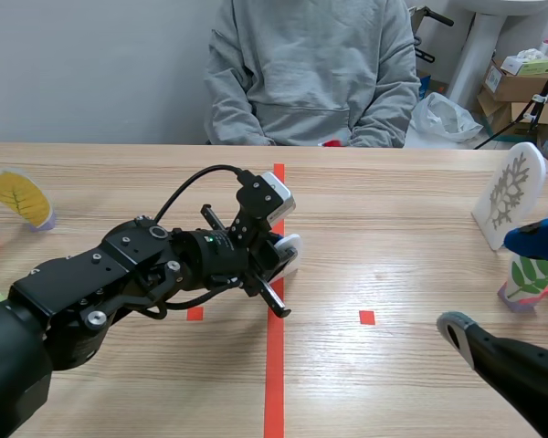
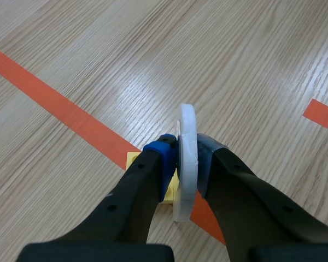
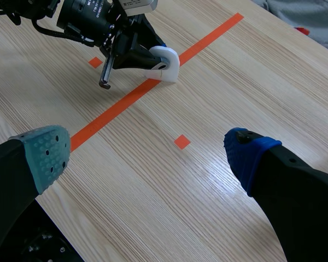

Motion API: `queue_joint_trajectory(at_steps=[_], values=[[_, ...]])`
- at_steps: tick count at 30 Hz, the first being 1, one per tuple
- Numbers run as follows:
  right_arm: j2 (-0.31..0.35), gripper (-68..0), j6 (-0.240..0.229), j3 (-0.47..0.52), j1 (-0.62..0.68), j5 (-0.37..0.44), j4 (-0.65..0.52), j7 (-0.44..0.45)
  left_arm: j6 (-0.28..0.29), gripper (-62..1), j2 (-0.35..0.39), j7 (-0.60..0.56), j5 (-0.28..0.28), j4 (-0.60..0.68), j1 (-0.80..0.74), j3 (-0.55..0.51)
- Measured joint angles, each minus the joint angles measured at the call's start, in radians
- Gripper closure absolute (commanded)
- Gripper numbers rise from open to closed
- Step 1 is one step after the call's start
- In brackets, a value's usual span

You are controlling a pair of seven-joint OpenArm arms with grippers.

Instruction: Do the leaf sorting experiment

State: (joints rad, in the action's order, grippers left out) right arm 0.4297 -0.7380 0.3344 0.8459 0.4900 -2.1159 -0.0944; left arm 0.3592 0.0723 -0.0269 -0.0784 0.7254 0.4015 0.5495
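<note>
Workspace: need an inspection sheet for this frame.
surface: wooden table, orange-red tape marks.
job's things: white card at the tape line; yellow leaf card far left; pale leaf card and green leaf card right.
clutter: small red item by far edge, unclear.
grippers: left gripper shut on white card; right gripper open, holding nothing.
cables: black cable looped over left arm.
surroundings: person in grey sweatshirt opposite; cardboard boxes behind.

The white card [image 2: 186,158] sits on a yellow base [image 2: 133,160]. The right gripper [image 3: 145,150] has 1 dotted grey-green pad [image 3: 44,150] and 1 dotted blue pad [image 3: 245,155]. The table [image 1: 393,228] is pale wood grain with orange-red tape [image 1: 274,383]. Other cards show a yellow leaf [image 1: 18,196], a green leaf [image 1: 530,274] on lilac, and a pale branching leaf [image 1: 511,193] on cream.
</note>
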Motion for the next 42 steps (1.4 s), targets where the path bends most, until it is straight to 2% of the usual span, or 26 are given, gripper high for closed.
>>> queue_joint_trajectory(at_steps=[4, 7, 9, 11, 16, 23, 25, 30, 35, 42], values=[[0.000, -57.3, 0.000, 0.000, 0.000, 0.000, 0.000, 0.000, 0.000, -5.9, 0.000, 0.072, 0.006, 0.054, -0.019, 0.000], [0.000, -57.3, 0.000, 0.000, 0.000, 0.000, 0.000, 0.000, 0.001, -5.9, 0.014, 0.113, 0.005, 0.158, -0.080, 0.000], [0.000, -57.3, 0.000, 0.000, 0.000, 0.000, 0.000, 0.000, 0.000, -5.9, 0.029, 0.145, 0.027, 0.245, -0.134, 0.000], [0.000, -57.3, 0.000, 0.000, 0.000, 0.000, 0.000, 0.000, 0.003, -5.9, 0.039, 0.183, 0.074, 0.327, -0.192, -0.023], [0.000, -57.3, 0.000, 0.000, 0.000, 0.000, 0.000, 0.000, 0.003, -5.9, 0.079, 0.225, 0.163, 0.514, -0.338, -0.176], [0.000, -57.3, 0.000, 0.000, 0.000, 0.000, 0.000, 0.000, 0.000, -5.9, 0.134, 0.224, 0.244, 0.733, -0.544, -0.421], [0.000, -57.3, 0.000, 0.000, 0.000, 0.000, 0.000, 0.000, 0.000, -5.9, 0.133, 0.213, 0.248, 0.760, -0.587, -0.476], [0.000, -57.3, 0.000, 0.000, 0.000, 0.000, 0.000, 0.000, -0.002, -5.9, 0.132, 0.152, 0.254, 0.737, -0.629, -0.621], [0.000, -57.3, 0.000, 0.000, 0.000, 0.000, 0.000, 0.000, -0.036, -5.9, 0.135, 0.126, 0.267, 0.626, -0.593, -0.752], [0.000, -57.3, 0.000, 0.000, -0.006, 0.000, 0.000, -0.009, -0.066, -5.9, 0.194, 0.077, 0.267, 0.379, -0.484, -0.793]])
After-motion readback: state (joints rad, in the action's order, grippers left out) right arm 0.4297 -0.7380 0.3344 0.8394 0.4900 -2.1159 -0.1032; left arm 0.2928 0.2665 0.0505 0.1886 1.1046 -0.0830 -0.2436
